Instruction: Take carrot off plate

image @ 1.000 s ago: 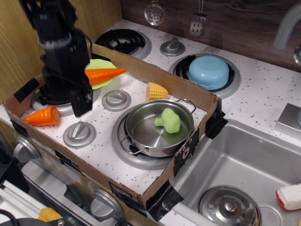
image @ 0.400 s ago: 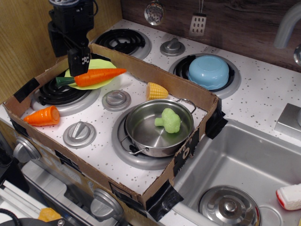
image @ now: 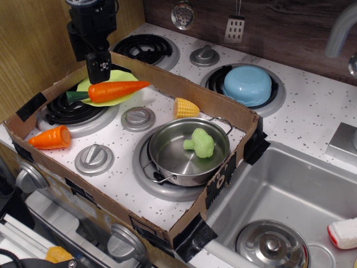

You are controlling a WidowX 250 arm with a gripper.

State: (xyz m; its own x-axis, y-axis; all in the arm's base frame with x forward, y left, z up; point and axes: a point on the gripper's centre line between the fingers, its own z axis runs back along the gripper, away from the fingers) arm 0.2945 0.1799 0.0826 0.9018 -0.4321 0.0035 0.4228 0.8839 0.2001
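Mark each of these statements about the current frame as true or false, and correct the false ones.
1. The carrot lies across the plate. True.
2. The tool is gripping the carrot. False: it hangs above the plate's back edge and holds nothing.
3. The broccoli sits inside the metal pot. True.
4. The blue bowl is inside the cardboard tray. False: it sits on a burner behind the tray's wall.
5. The corn piece lies on the plate. False: it rests on the stovetop by the tray's back wall.
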